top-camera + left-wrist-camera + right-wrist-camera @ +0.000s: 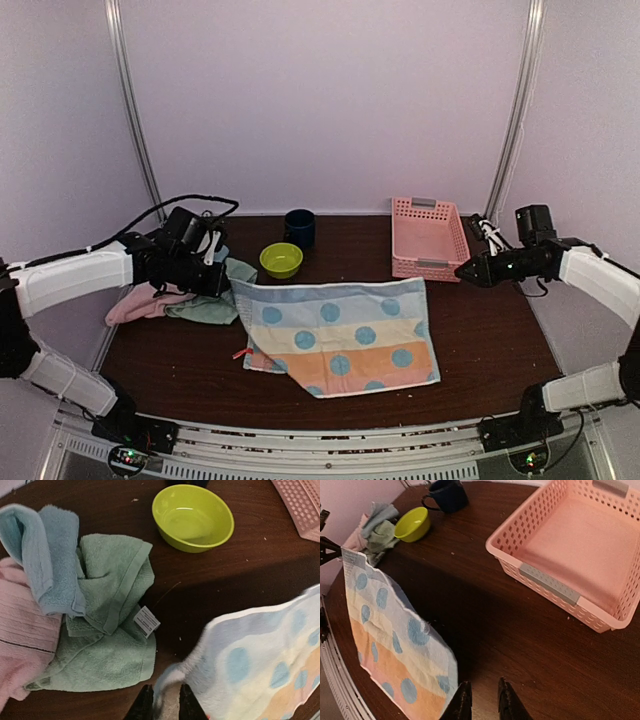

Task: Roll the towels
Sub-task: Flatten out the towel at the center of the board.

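The light blue towel with blue dots and pink and orange bands is spread out over the middle of the table. Its far left corner sits loosely between the slightly parted fingers of my left gripper, which is open. My right gripper hovers open and empty just right of the towel's far right corner. At the left edge lies a heap of crumpled towels: mint green, plain pale blue and pink.
A pink lattice basket stands at the back right, close to my right gripper. A lime-green bowl and a dark blue mug stand behind the spread towel, near my left gripper.
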You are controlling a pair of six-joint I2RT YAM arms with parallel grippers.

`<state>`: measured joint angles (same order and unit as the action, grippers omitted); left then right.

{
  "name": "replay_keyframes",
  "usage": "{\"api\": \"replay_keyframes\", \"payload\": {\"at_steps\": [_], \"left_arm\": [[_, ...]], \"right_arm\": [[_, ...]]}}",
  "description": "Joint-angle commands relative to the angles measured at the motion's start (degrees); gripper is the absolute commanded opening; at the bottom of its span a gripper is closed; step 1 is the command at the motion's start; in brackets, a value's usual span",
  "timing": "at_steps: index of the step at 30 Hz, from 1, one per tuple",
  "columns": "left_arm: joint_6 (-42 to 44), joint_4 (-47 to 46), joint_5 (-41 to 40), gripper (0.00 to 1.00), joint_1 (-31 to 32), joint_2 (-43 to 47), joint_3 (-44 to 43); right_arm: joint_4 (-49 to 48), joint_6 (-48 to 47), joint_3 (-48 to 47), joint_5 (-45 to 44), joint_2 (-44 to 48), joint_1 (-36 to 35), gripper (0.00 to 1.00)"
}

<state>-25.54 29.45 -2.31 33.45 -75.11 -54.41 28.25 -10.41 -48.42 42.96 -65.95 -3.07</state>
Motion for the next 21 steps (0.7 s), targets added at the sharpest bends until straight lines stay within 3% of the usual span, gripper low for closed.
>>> {"api": "replay_keyframes", "payload": {"at_steps": [1, 3, 6, 9, 12, 14, 18, 21], "left_arm": [[2.65, -7.24, 0.51, 0.28, -1.35, -9.47, -9.42], [2.71, -5.54, 1.39, 0.37, -1.24, -11.33, -13.19], [3.58, -4.66, 2.41, 0.42, -1.23, -9.78, -11.63], [3.68, -2.66, 3.05, 0.42, -0.84, -5.54, -7.25], [0.61, 0.45, 4.55, 0.39, -0.34, 0.91, -1.46], [-0.91, 2.48, 6.18, 0.3, -0.18, 4.9, 1.97], [-1.49, 3.99, 13.27, 0.03, -0.12, 9.49, 7.27], [-2.27, 0.8, 19.04, 0.0, 0.84, 8.06, 10.83]], "right_arm": [[-5.6, 4.36, -6.14, -14.66, -11.1, 0.64, 0.27], [-3.0, 4.65, -9.96, -14.91, -14.11, 0.88, 0.34], [-1.41, 2.2, -10.55, -12.06, -12.58, 0.88, 0.35], [-1.2, -2.22, -6.67, -6.1, -8.89, 0.39, 0.34], [2.37, -9.55, -4.61, -6.62, -6.64, -3.0, 0.3], [4.52, -13.89, -3.68, -8.33, -6.16, -5.98, 0.28], [4.26, -17.93, -2.6, -13.39, -7.05, -13.21, 0.25], [3.19, -18.9, -3.16, -17.65, -10.12, -19.2, 0.21]]}}
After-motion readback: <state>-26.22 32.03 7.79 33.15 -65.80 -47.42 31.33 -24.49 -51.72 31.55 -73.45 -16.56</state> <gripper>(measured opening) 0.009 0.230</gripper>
